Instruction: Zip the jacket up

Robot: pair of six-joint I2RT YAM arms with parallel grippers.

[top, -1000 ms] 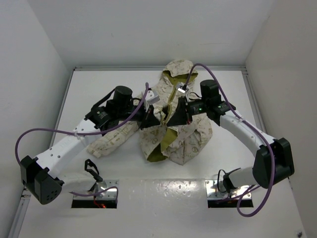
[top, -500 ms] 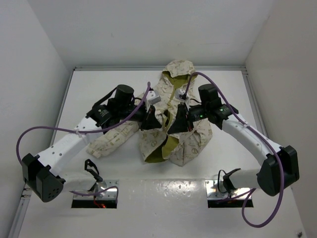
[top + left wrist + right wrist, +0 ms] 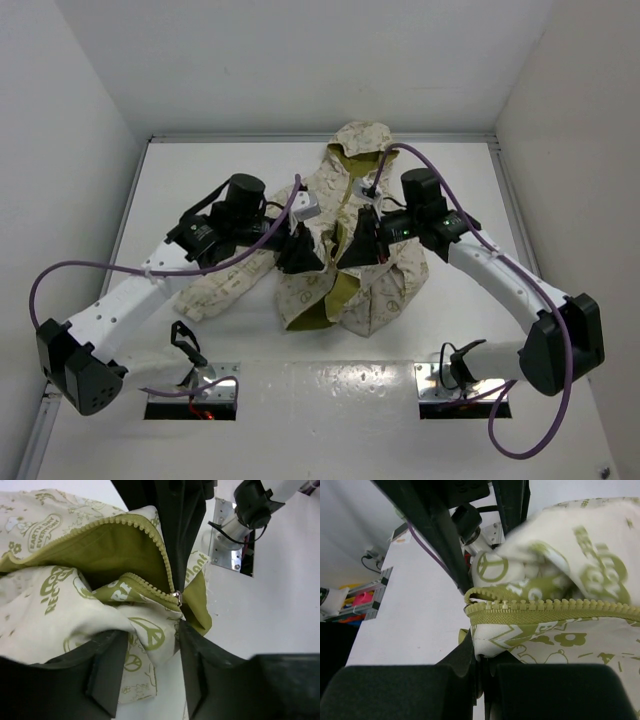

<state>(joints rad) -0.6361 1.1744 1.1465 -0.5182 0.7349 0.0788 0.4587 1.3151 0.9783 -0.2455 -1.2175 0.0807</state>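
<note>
The cream jacket [image 3: 372, 290] with olive doodle print lies bunched at the table's middle, hood toward the back. Its front gapes and shows olive lining [image 3: 100, 550]. My left gripper [image 3: 304, 258] sits on the left front panel, open, with a cream fold [image 3: 145, 635] hanging loosely between its fingers [image 3: 107, 672]. The metal zipper slider [image 3: 176, 595] rests just beyond the right finger, at the bottom of the open teeth. My right gripper [image 3: 350, 250] is shut on the jacket's right front edge [image 3: 492, 647], just under the olive zipper teeth [image 3: 550, 605].
White enclosure walls stand on three sides. Two metal mounting plates [image 3: 192, 385] [image 3: 465, 380] sit at the near edge by the arm bases. Purple cables [image 3: 100, 268] loop over both arms. A jacket sleeve [image 3: 225, 285] spreads under the left arm.
My left gripper has opened, its jaws coming off the fabric fold, and it has edged slightly toward the near side. The right gripper stays clamped after shifting a little toward the near side.
</note>
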